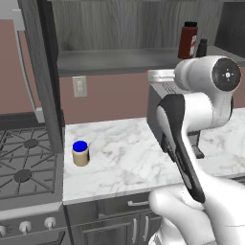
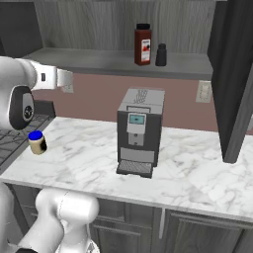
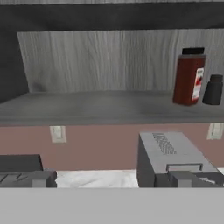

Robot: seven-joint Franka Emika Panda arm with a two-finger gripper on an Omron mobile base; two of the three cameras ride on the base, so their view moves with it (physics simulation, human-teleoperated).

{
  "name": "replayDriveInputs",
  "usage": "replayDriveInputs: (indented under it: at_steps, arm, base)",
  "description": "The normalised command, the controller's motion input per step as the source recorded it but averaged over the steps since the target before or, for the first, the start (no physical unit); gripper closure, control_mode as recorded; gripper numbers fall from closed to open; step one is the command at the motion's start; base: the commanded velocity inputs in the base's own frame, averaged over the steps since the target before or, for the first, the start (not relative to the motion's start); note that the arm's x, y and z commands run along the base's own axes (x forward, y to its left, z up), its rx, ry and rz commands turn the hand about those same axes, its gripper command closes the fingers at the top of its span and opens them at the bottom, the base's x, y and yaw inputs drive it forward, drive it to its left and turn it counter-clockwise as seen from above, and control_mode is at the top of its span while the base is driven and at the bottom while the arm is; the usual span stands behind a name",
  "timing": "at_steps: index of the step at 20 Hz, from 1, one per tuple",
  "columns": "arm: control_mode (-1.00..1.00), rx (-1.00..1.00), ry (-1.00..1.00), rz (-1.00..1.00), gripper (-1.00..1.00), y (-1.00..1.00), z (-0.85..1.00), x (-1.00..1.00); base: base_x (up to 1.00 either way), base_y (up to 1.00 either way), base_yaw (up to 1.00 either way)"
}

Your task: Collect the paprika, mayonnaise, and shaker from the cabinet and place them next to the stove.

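The paprika (image 1: pixel 187 40) (image 2: pixel 143 44) (image 3: pixel 189 78) stands upright at the right end of the cabinet's grey shelf board (image 1: pixel 110 60) (image 2: pixel 94 59) (image 3: pixel 87 107). The small black shaker (image 1: pixel 202 48) (image 2: pixel 161 54) (image 3: pixel 213 89) sits just to its right. The mayonnaise (image 1: pixel 80 153) (image 2: pixel 37 142) rests on the marble counter beside the stove (image 1: pixel 24 162) (image 2: pixel 10 143). My gripper (image 3: pixel 112 180) is open and empty, its fingertips (image 3: pixel 192 178) wide apart. It hovers in front of the cabinet at shelf height, left of the paprika and well short of it.
A grey boxy coffee machine (image 2: pixel 140 131) (image 1: pixel 160 107) (image 3: pixel 170 157) stands on the counter below the two shelf items. Dark cabinet doors hang open at the left (image 1: pixel 45 72) and at the right (image 2: pixel 237 74). Wall outlets (image 1: pixel 79 86) (image 2: pixel 203 91) sit under the shelf.
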Motion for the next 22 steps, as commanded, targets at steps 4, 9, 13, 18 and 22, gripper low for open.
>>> replayDriveInputs:
  at_steps: [4,9,13,18,22]
  arm:
    - [-1.00,-0.01,0.22,-0.32,-1.00,-0.42,0.10,0.02]
    - [-1.00,-0.02,0.04,-0.15,-1.00,-0.28,-0.25,0.13]
    - [-1.00,-0.02,0.00,-0.05,-1.00,-0.23,-0.24,0.22]
    - [-1.00,0.00,-0.03,-0.03,-1.00,-0.27,-0.11,0.32]
    - [-1.00,0.00,-0.18,0.00,-1.00,-0.33,0.00,0.12]
  base:
    - [0.00,0.00,0.00]
    - [0.00,0.00,0.00]
    - [0.00,0.00,0.00]
    - [0.00,0.00,0.00]
    - [0.00,0.00,0.00]
